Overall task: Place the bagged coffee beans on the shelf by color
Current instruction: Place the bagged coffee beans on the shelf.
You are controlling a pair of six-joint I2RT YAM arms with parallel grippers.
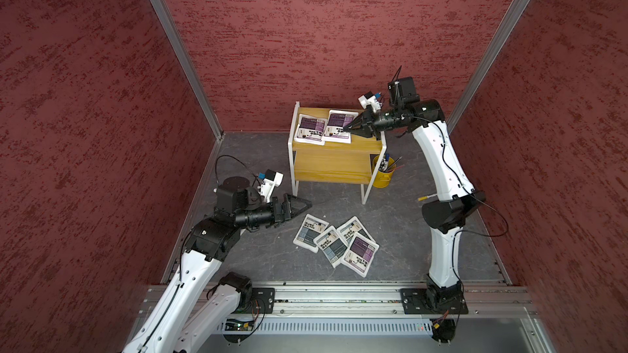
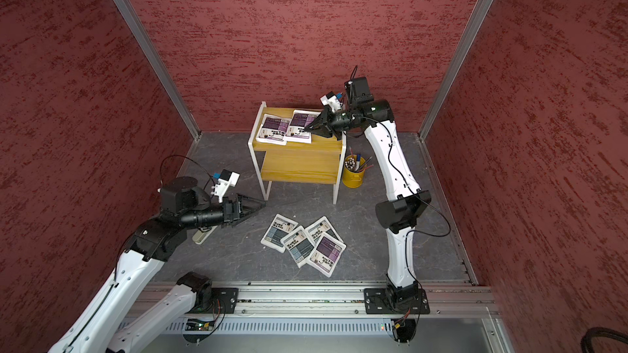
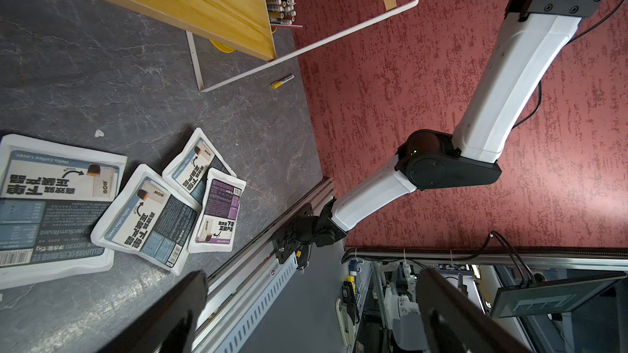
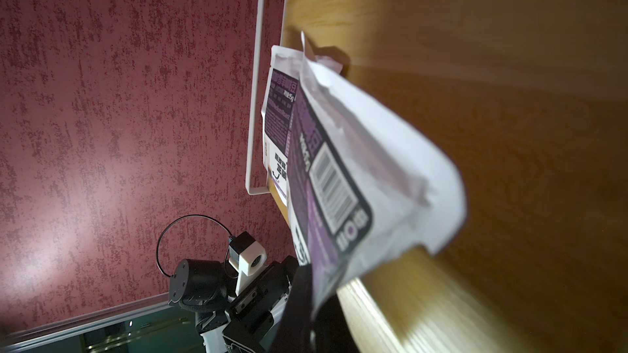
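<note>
The purple bag [image 4: 339,178] lies on the top board of the shelf [image 1: 339,151], and my right gripper [image 1: 346,128] is closed on its near edge. Its far side touches a second purple bag [image 1: 310,129]. I judge it light and limp: thin, slick film that sags away from the grip, with beans that shift inside. The flat sealed border is therefore the place to hold it, not the plump middle. Down on the table, three grey-blue bags [image 1: 332,246] and a third purple bag [image 1: 360,254] lie fanned and overlapping, the purple one resting on a grey-blue corner. Lifting one could drag its neighbour. My left gripper [image 1: 307,204] hovers near them, jaws wide apart and empty. The shelf's white frame rail runs close to my right wrist. The yellow pen cup [image 1: 382,171] stands beside the shelf leg beneath that arm. A loose marker [image 3: 282,81] lies on the table nearby.
</note>
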